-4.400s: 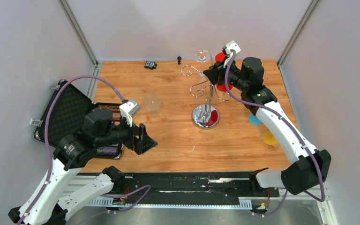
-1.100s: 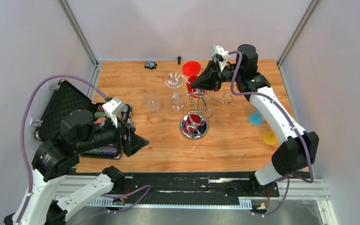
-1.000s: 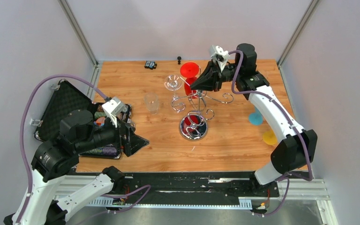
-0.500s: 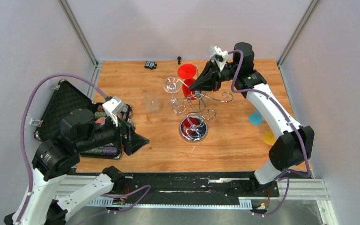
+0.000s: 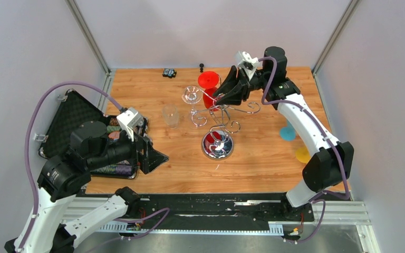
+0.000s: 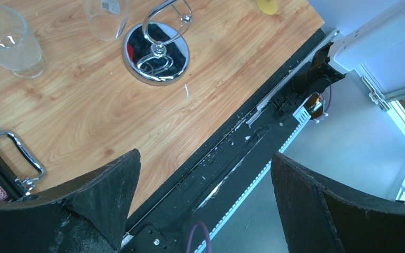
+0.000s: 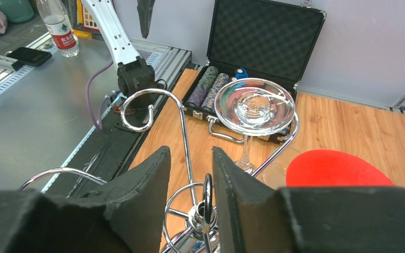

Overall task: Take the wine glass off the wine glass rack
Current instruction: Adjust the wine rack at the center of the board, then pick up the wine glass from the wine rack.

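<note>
The chrome wine glass rack (image 5: pixel 217 144) stands mid-table on its round mirrored base (image 6: pixel 156 52). A clear wine glass (image 5: pixel 191 95) hangs upside down from one hook arm, foot up (image 7: pixel 254 107). A red wine glass (image 5: pixel 209 80) hangs behind it, its foot low right in the right wrist view (image 7: pixel 337 168). My right gripper (image 5: pixel 217 99) (image 7: pixel 191 154) is over the rack's top with its jaws slightly apart. The post's top ring (image 7: pixel 206 191) stands between them, close to the right finger. My left gripper (image 5: pixel 157 157) (image 6: pixel 205 158) is wide open over the table's near edge, holding nothing.
A clear tumbler (image 5: pixel 170 115) stands left of the rack. An open black case (image 5: pixel 76 124) with poker chips lies at the left edge. Blue (image 5: pixel 286 133) and yellow (image 5: pixel 302 155) wine glasses stand at the right. Small black items (image 5: pixel 169 73) sit along the back edge.
My right jaws, shut on the rack's top ring a second ago, have parted a little. The rack and hanging glasses have edged slightly left. The left arm has barely moved.
</note>
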Robot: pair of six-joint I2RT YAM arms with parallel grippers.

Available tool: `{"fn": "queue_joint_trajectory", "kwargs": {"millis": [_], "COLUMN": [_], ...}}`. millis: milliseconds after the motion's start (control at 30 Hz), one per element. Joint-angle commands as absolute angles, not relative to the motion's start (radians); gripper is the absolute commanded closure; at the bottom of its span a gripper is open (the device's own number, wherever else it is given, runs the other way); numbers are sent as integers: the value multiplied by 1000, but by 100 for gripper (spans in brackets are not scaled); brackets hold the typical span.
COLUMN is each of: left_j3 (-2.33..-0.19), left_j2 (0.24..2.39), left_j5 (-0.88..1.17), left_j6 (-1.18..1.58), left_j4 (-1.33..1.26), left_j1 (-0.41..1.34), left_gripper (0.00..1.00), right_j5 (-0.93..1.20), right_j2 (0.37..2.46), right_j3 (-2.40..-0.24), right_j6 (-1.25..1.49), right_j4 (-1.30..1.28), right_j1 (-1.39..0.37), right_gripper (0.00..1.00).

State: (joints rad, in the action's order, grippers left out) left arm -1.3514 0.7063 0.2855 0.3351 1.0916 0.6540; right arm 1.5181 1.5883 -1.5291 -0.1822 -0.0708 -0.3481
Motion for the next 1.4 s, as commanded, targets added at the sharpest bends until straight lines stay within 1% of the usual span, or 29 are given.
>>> {"fn": "queue_joint_trajectory", "kwargs": {"millis": [0,100,300,433,633,733,967,1200,1267,1367], "left_j3": [-1392,-1404,-1426,-1451,-1486,-1505,-1535,-1563,-1567,-1569], "left_j2": [730,741,770,807,867,893,963,1033,1054,1077], "left_j5": [281,278,256,224,182,173,170,206,241,268], "left_j6": [328,324,326,343,398,430,497,512,511,503], "left_j4": [1086,1084,1062,1049,979,933,845,770,751,725], "left_j1": [658,658,658,658,658,658,655,617,591,567], "left_gripper": [0,0,0,0,0,0,0,1,4,5], "right_j5": [1627,1579,1415,1284,1149,1085,950,921,915,913], "right_j2": [1572,1560,1510,1464,1381,1327,1200,1087,1057,1014], "right_j3": [-1590,-1608,-1612,-1616,-1598,-1558,-1455,-1346,-1324,-1293], "right_j6": [-230,-225,-214,-133,-23,33,95,129,143,158], "right_j4": [-26,-25,-24,-24,-24,-28,-45,-46,-47,-48], "right_j1": [-346,-346,-346,-345,-346,-345,-345,-347,-347,-347], "right_gripper": [61,56,47,41,39,34,37,37,37,37]}}
